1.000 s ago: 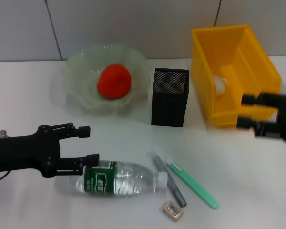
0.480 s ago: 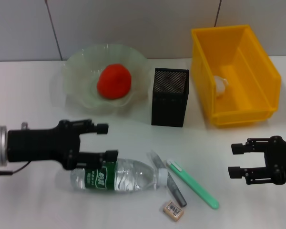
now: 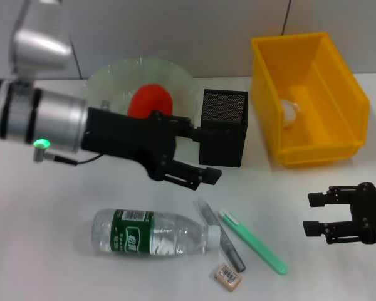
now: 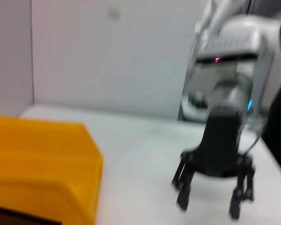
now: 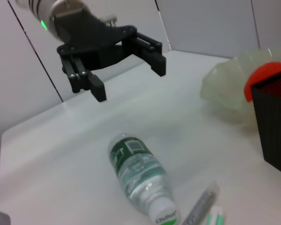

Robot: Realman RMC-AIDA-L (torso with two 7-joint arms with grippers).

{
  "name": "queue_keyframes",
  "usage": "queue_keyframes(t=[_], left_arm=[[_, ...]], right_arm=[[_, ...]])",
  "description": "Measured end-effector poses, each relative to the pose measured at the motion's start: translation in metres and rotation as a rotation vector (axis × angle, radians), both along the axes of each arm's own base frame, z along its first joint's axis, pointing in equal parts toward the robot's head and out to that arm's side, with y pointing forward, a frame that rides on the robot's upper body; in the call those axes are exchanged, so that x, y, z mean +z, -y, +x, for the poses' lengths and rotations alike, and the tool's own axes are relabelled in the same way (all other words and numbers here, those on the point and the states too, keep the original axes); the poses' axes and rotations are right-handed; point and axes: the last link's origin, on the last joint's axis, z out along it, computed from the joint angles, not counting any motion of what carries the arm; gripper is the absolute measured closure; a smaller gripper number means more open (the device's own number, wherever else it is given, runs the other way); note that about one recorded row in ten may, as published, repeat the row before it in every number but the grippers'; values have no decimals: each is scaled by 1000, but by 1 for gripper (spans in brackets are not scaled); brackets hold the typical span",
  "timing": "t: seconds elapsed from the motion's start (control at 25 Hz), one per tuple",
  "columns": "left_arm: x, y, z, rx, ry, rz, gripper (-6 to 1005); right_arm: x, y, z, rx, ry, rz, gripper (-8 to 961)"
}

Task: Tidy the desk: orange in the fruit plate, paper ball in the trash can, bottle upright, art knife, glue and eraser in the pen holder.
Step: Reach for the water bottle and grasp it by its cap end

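Bench (image 3: 44, 263): I see the bottle task is not done. The left arm, which half a second ago had its hand high above the table, has swung up and toward frame centre; the left hand (image 3: 203, 153) now hangs with fingers apart and empty, just in front of the pen holder (image 3: 224, 127).

Trash can (image 3: 310, 100), upper right of the frame: the paper ball (image 3: 291, 113) lies inside it. I judge that item complete.

Fruit plate (image 3: 106, 84), upper centre-left: the orange (image 3: 149, 100) sits in it, partly hidden by the left arm. Complete.

Bottle (image 3: 155, 232), lower centre: on its side, cap toward the right, untouched by either hand. I read the left arm's swing as a move still under way, with no grasp begun.

Right hand (image 3: 316, 214), lower right: fingers apart, empty, now lower than before.

Two pen-like items, one grey (image 3: 220, 235) and one green (image 3: 254, 242), plus the eraser (image 3: 228, 276), lie beside the cap, not yet stowed.
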Motion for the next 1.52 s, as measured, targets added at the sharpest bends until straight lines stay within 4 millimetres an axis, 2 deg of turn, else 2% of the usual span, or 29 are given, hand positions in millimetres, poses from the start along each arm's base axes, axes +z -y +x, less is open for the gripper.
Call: queue_keyframes(t=[0.04, 0.08, 0.12, 0.28, 0.52, 0.72, 0.76, 0.88, 1.52], left_arm=[[-1, -1, 2, -3, -18, 0, 238], [-9, -9, 14, -27, -125, -8, 238], [-9, -9, 14, -27, -125, -8, 238], [-29, -13, 39, -73, -333, -55, 239], [-48, -10, 54, -82, -538, -76, 240], [-55, -8, 57, -79, -604, -75, 242], [-66, -4, 58, -72, -695, -68, 242], [-75, 1, 58, -58, -752, -60, 242], [-95, 11, 47, -120, -789, -49, 246]], right_arm=[[0, 0, 1, -6, 6, -3, 218], [1, -1, 2, -15, 17, -4, 218], [1, -1, 2, -15, 17, -4, 218], [3, -3, 3, -25, 27, -2, 218], [5, -5, 3, -34, 31, 2, 218], [5, -6, 2, -33, 33, 2, 218], [6, -6, 2, -32, 34, 2, 218], [6, -6, 2, -30, 37, 0, 218], [5, -7, 4, -32, 54, -10, 218]])
